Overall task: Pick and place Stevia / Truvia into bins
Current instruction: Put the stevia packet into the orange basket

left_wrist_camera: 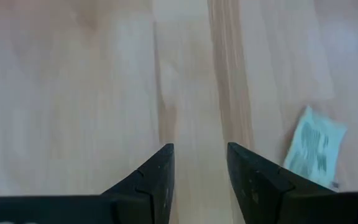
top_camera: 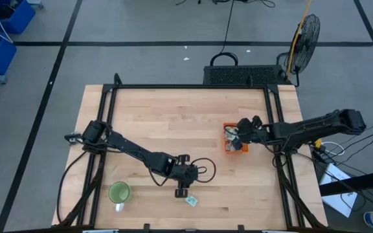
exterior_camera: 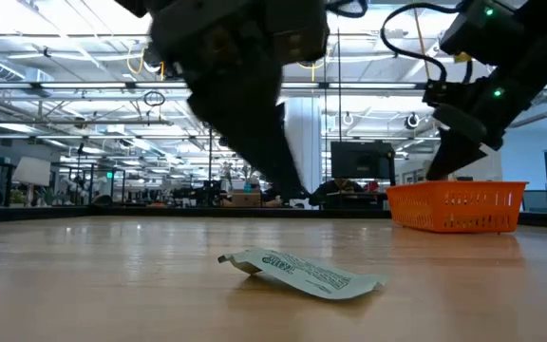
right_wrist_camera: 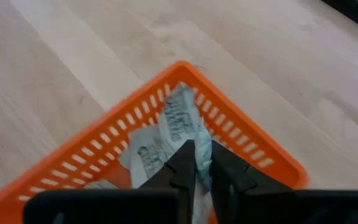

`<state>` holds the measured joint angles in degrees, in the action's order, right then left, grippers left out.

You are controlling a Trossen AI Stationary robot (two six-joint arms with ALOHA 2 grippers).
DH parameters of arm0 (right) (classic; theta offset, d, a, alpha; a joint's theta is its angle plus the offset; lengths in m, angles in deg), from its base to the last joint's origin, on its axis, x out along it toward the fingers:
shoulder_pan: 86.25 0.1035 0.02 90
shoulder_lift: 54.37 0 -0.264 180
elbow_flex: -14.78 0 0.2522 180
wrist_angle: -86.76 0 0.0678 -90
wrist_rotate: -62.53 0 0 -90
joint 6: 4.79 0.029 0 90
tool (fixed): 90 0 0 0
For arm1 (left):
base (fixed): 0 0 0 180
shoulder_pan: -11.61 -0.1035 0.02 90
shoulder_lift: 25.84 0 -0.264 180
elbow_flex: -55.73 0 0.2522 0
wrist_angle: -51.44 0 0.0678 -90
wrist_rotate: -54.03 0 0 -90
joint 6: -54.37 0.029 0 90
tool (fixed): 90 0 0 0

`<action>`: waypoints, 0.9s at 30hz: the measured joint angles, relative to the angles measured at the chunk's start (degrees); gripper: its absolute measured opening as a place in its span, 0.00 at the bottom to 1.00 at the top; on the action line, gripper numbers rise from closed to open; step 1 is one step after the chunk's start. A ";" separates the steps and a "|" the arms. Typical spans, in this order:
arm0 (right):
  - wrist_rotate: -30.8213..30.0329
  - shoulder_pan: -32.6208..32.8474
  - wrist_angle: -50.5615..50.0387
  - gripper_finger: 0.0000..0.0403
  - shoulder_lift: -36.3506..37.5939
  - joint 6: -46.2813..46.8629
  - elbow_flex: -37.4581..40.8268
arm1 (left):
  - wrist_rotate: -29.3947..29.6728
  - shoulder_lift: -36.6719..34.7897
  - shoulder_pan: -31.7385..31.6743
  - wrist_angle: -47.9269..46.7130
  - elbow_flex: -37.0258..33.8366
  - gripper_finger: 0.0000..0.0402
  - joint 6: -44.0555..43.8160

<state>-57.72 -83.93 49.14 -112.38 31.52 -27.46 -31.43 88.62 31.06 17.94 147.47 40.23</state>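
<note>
Taking the orange tray (top_camera: 226,147) as landmark, the green cup (top_camera: 119,192) stands far to its left, near the table's front edge. The left gripper (top_camera: 182,188) hangs left of the tray, fingers apart and empty; one sachet (top_camera: 192,200) lies on the wood just beside it, not yet picked. Over the tray, the right gripper (right_wrist_camera: 197,171) pinches a sachet (right_wrist_camera: 202,163). Several sachets (right_wrist_camera: 149,149) already lie inside the tray.

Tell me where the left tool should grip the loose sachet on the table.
Probably the raised short end of the sachet, coming from above: it lies flat except that curled edge, clear of the cup. The open left tool hangs beside it.
</note>
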 joint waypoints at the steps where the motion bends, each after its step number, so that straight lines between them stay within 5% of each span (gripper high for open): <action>1: 0.11 0.00 0.95 0.08 -0.25 -0.86 0.00 | -0.71 0.03 0.19 -0.68 -0.05 0.38 -0.04; 9: 0.44 0.04 2.35 0.20 -0.96 -2.70 0.00 | -16.63 0.00 1.37 -1.44 -0.02 0.38 10.48; 18: 3.82 0.04 3.95 0.31 -1.16 -5.35 0.03 | -12.67 2.98 3.12 0.72 0.02 0.38 11.58; 27: 3.38 0.04 12.17 0.31 -1.17 -10.24 0.03 | -16.11 4.22 3.40 3.93 0.00 0.38 14.10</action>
<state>-54.35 -83.88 61.31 -113.55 21.27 -27.43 -47.54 92.85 34.46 21.87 147.47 54.33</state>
